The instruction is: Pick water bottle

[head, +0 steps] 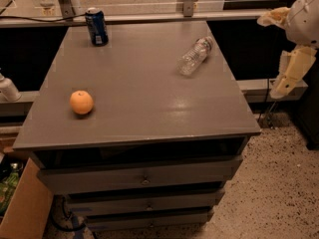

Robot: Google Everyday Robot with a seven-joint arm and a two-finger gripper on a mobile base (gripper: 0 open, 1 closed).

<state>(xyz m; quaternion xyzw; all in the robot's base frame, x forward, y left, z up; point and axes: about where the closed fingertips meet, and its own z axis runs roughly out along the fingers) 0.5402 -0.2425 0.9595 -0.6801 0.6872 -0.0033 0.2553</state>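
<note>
At 9 o'clock on the grey surface (149, 108), an orange (81, 102); at 11, an upright blue soda can (96, 26). At 1 o'clock, lying sideways and untouched, the water bottle (195, 56). Off the edge at 3 o'clock, the gripper (289, 76), well apart; fully open. Still left, judging by this: approach, grasp, lift.

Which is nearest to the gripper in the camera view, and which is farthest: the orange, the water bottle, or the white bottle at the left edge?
The gripper hangs beyond the right side of the table.
1. water bottle, lying on the table's right rear part.
2. orange, on the table's front left.
3. white bottle, off the table, at the far left.
</note>
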